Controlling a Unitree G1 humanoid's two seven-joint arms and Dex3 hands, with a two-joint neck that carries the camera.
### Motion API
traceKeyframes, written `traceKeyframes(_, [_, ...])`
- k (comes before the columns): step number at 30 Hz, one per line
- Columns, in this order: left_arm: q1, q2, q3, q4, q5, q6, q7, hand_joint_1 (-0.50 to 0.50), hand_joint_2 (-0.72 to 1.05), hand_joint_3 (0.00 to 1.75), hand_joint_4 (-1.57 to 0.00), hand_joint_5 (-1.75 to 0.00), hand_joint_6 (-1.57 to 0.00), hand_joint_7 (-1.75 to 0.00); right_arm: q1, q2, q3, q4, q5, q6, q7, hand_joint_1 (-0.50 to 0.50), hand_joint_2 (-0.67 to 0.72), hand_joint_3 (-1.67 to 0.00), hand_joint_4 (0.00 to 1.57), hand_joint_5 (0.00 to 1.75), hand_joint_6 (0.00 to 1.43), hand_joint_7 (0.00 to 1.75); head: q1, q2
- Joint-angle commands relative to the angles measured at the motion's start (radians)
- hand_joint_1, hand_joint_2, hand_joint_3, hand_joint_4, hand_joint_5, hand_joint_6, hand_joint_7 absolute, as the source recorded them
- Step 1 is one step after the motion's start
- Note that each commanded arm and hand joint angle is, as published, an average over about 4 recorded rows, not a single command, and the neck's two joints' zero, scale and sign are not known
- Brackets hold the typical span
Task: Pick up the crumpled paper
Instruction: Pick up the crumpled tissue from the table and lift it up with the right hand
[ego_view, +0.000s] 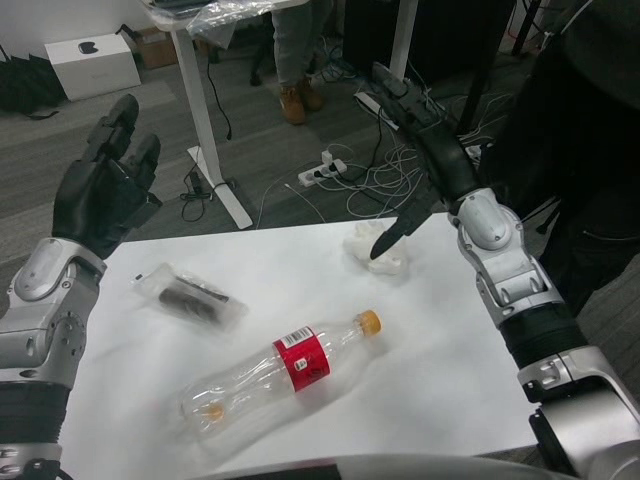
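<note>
The crumpled white paper (372, 250) lies on the white table (440, 360) near its far edge, right of the middle. My right hand (425, 140) hovers above and behind it, fingers stretched out, with the thumb pointing down almost onto the paper; it holds nothing. My left hand (105, 185) is raised over the table's far left corner, fingers apart and empty, well away from the paper.
An empty clear plastic bottle (280, 375) with a red label and orange cap lies on its side mid-table. A clear packet with dark contents (190, 297) lies at left. Beyond the table stand a person's legs (293, 60), a desk leg (205, 120) and floor cables (370, 175); another person in dark clothes (580, 150) is at right.
</note>
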Motion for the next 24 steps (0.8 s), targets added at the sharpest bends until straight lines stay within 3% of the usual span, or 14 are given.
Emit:
traceKeyframes(1, [0.006,-0.005,0.007,-0.005,0.001,0.002,-0.009,-0.50,0.83,1.57,0.00,0.00,0.00,0.00,-0.014,0.002,-0.003,0.039,-0.022,0.027,0.008,-0.27,0.09,0.00,0.00,0.00,0.00,0.00,-0.005,-0.002])
traceKeyframes(3, [0.006,-0.016,0.010,0.002,-0.019,-0.003,-0.008,-0.50,0.96,1.27,0.00,0.00,0.00,0.00,-0.016,0.003,-0.002,0.062,-0.023,0.028,0.008,-0.27,0.09,0.00,0.00,0.00,0.00,0.00,-0.007,-0.004])
traceKeyframes(5, [0.006,-0.022,0.005,0.011,-0.042,-0.006,-0.007,-0.50,1.05,0.79,0.00,0.00,0.00,0.00,-0.016,0.004,0.001,0.079,-0.024,0.028,0.008,-0.27,0.09,0.00,0.00,0.00,0.00,0.00,-0.008,-0.005])
traceKeyframes(7, [0.008,-0.023,-0.012,0.026,-0.072,-0.009,-0.010,-0.50,0.56,0.26,0.00,0.00,0.00,0.00,-0.016,0.005,0.005,0.097,-0.027,0.027,0.008,-0.28,0.09,0.00,0.00,0.00,0.00,0.00,-0.009,-0.010])
traceKeyframes(9, [0.009,-0.024,-0.028,0.043,-0.093,-0.017,-0.020,-0.50,-0.19,0.00,0.00,0.00,0.00,0.00,-0.016,0.007,0.009,0.115,-0.033,0.026,0.009,-0.29,0.06,0.00,0.00,0.00,0.00,0.00,-0.010,-0.016])
traceKeyframes(11, [0.009,-0.027,-0.039,0.058,-0.095,-0.043,-0.036,-0.50,-0.59,0.00,0.00,0.00,0.00,0.00,-0.016,0.007,0.010,0.126,-0.043,0.025,0.011,-0.29,0.03,0.00,0.00,0.00,0.00,0.00,-0.013,-0.023])
traceKeyframes(13, [0.008,-0.031,-0.046,0.071,-0.090,-0.073,-0.043,-0.50,-0.72,0.00,0.00,0.00,0.00,0.00,-0.015,0.009,0.009,0.138,-0.056,0.024,0.014,-0.29,0.03,0.00,0.00,0.00,0.00,0.00,-0.018,-0.027])
traceKeyframes(21, [0.004,-0.033,-0.044,0.075,-0.035,-0.083,-0.042,-0.50,-0.72,0.00,0.00,0.00,0.00,0.00,-0.011,0.009,0.006,0.193,-0.162,0.032,0.030,-0.29,-0.03,0.00,0.00,0.00,0.00,0.00,-0.038,-0.039])
traceKeyframes(24, [0.001,-0.033,-0.046,0.075,-0.033,-0.082,-0.042,-0.50,-0.72,0.00,0.00,0.00,0.00,0.00,-0.012,0.008,0.006,0.204,-0.224,0.064,0.048,-0.30,-0.03,0.00,0.00,0.00,0.00,0.00,-0.043,-0.042])
